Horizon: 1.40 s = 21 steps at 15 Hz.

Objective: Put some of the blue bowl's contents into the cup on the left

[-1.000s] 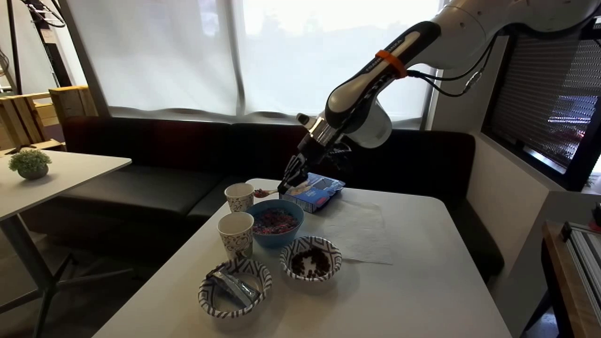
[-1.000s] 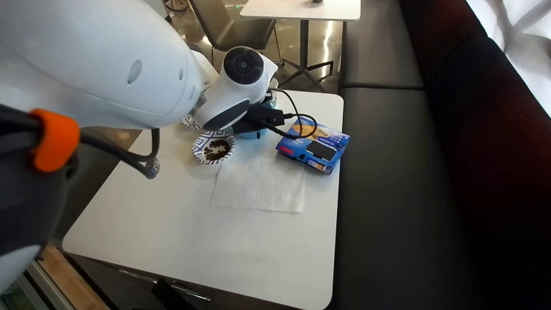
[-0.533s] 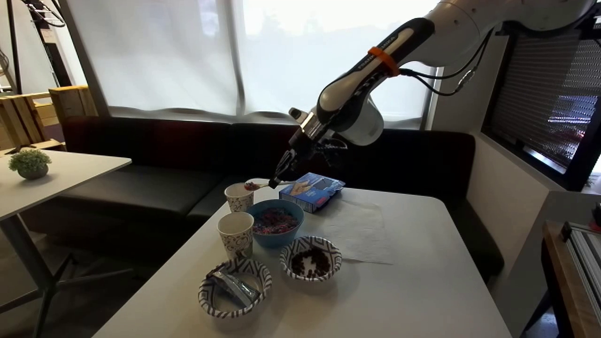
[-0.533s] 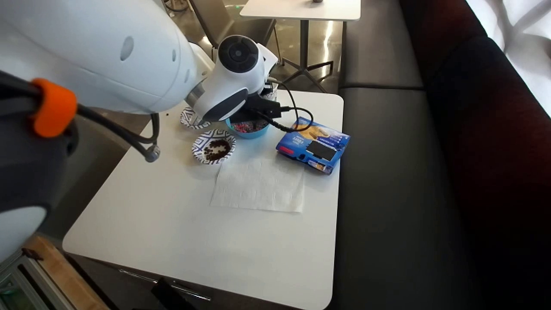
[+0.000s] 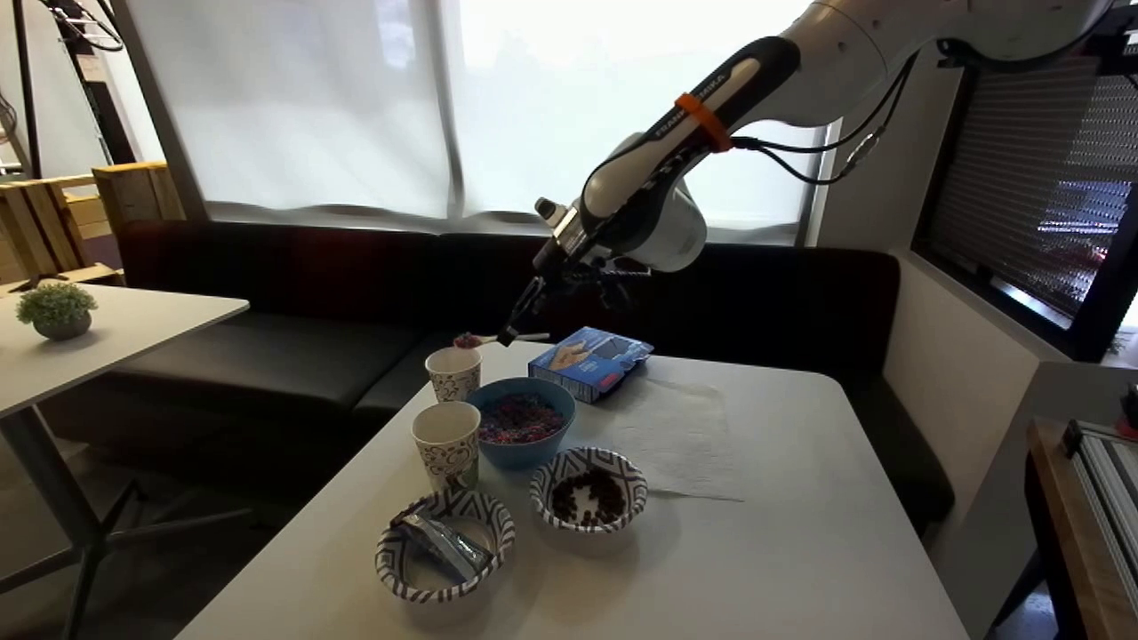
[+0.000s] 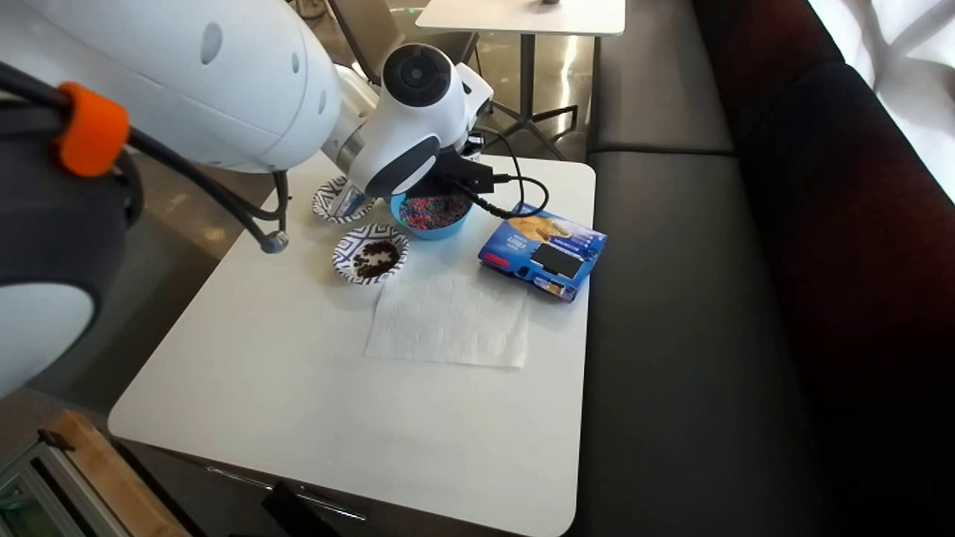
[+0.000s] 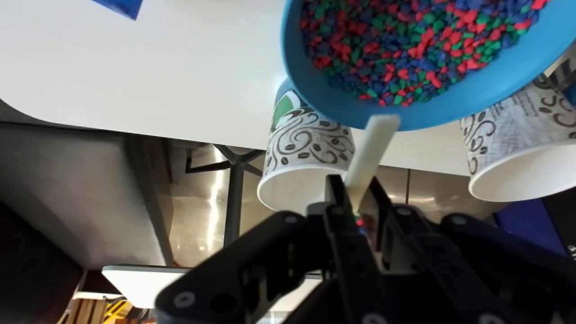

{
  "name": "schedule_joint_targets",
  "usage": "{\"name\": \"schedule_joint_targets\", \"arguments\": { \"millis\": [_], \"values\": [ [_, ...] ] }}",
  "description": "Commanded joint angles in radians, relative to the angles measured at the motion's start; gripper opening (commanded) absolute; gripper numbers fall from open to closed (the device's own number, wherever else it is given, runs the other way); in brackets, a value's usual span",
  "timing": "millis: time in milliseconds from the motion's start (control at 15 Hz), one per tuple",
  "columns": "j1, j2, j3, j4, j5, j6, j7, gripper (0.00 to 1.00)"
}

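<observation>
White counter (image 5: 782, 498) fills the foreground in an exterior view, with a round, plain blue bowl (image 5: 524, 455) of red, green and blue bits (image 5: 523, 416) taken as the centre of the clock. Nearest, at seven o'clock, a grey-and-white patterned round bowl (image 5: 476, 508) holds a shiny silver packet (image 5: 449, 544). Between four and five o'clock, a matching patterned bowl (image 5: 588, 458) carries small brown pieces (image 5: 609, 493). Between eight and nine, just beside the blue bowl, stands an upright white paper cup with brown swirls (image 5: 449, 453); at three lies a creased white paper sheet (image 5: 685, 444). Farther back, at ten, stands a second swirl-printed paper cup (image 5: 456, 385), also upright. Near it, a jointed black pincer (image 7: 357, 186) pinches the handle of a slim, pale spoon (image 7: 371, 155). The spoon's head, heaped with similar bits, appears just above that cup's rim; whether it sits squarely over the opening cannot be told. At two o'clock lies a blue printed cardboard box (image 5: 591, 360). Beyond the counter runs a dark padded bench (image 5: 222, 356), and behind it hang bright, pale window shades (image 5: 293, 107).
</observation>
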<state>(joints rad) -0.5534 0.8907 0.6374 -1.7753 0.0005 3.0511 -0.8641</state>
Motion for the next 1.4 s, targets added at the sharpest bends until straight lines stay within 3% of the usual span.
{"name": "schedule_joint_targets", "arguments": {
  "millis": [0, 600, 1333],
  "values": [
    [0.089, 0.011, -0.081, 0.074, -0.018, -0.020, 0.076, 0.03],
    [0.280, 0.034, -0.270, 0.199, -0.046, -0.076, 0.179, 0.03],
    [0.440, 0.042, -0.447, 0.300, -0.119, -0.173, 0.256, 0.03]
  ]
}}
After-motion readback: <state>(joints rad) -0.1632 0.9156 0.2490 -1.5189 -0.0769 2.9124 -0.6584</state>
